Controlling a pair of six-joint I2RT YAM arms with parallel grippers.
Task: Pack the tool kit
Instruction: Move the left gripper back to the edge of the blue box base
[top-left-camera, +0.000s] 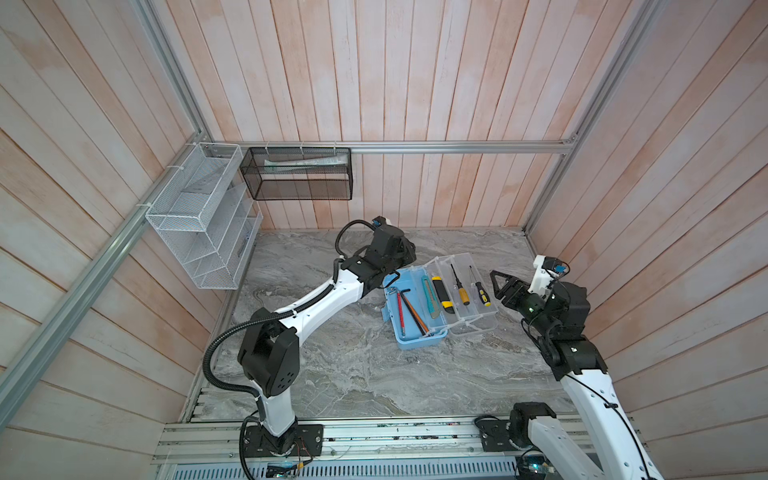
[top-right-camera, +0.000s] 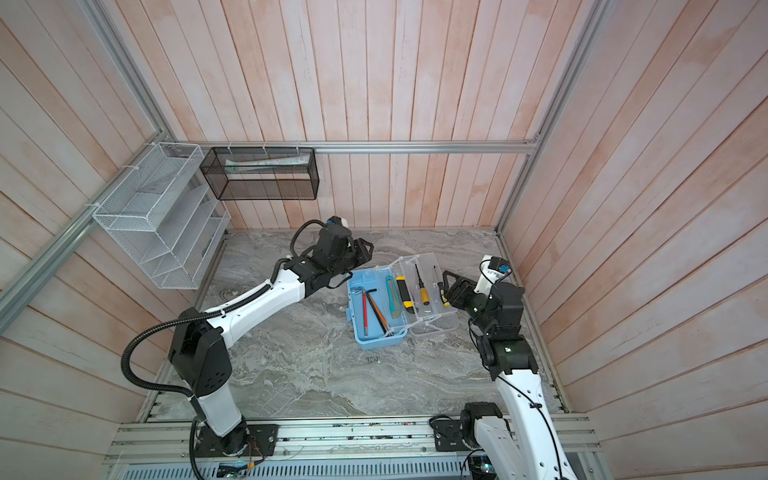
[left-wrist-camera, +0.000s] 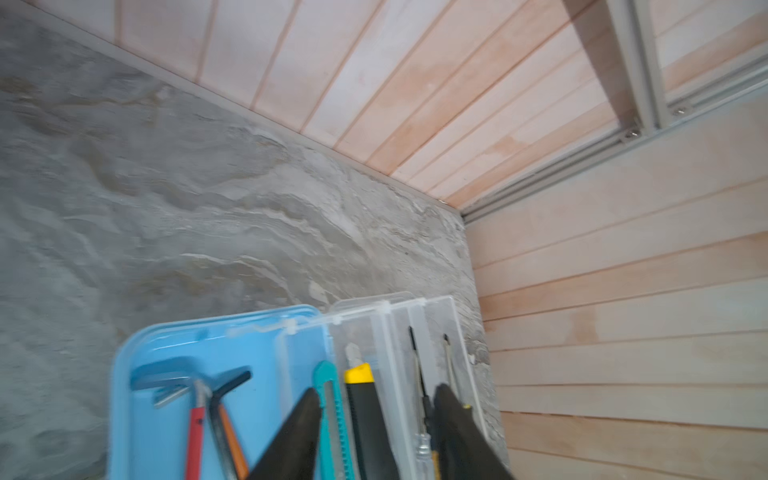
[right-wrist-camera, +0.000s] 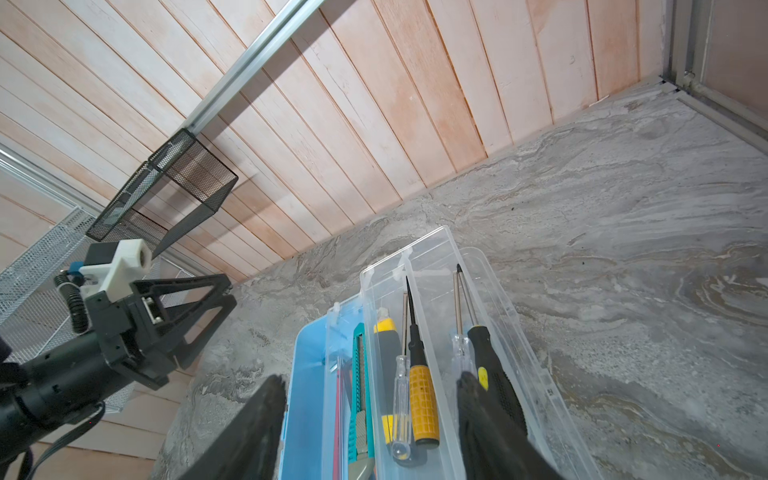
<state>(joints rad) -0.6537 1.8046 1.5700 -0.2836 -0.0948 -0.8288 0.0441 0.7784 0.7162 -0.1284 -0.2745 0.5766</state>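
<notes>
**Tool kit and arms, seen from above and from both wrists.** One tool kit (top-left-camera: 419, 340), a blue box with clear fold-out trays (top-left-camera: 478, 322), stands open on the marbled table (top-left-camera: 353, 374), right of centre in both top views.

- **Blue base:** one red-handled tool (top-left-camera: 400, 309), one orange-handled tool (left-wrist-camera: 233, 444), one black L-shaped key (left-wrist-camera: 230, 386) and one bare metal key (left-wrist-camera: 168, 397).
- **Clear trays:** two utility knives lie side by side next to the base, a teal knife (top-left-camera: 429, 297) and a yellow-black knife (top-left-camera: 442, 294). Four screwdrivers lie farther out: one yellow-handled screwdriver (right-wrist-camera: 422, 407), one black-handled screwdriver (right-wrist-camera: 496, 378) and two clear-handled screwdrivers (right-wrist-camera: 401, 399).
- **Grippers:** the left gripper (left-wrist-camera: 378, 399) hovers over the box's far end and the right gripper (right-wrist-camera: 370, 384) is near the outer tray. Both have their jaws apart and empty.
- **Walls:** one white wire basket (top-left-camera: 195, 216) and one black mesh basket (top-left-camera: 299, 183), the latter holding a pale flat packet (top-left-camera: 307, 160).
</notes>
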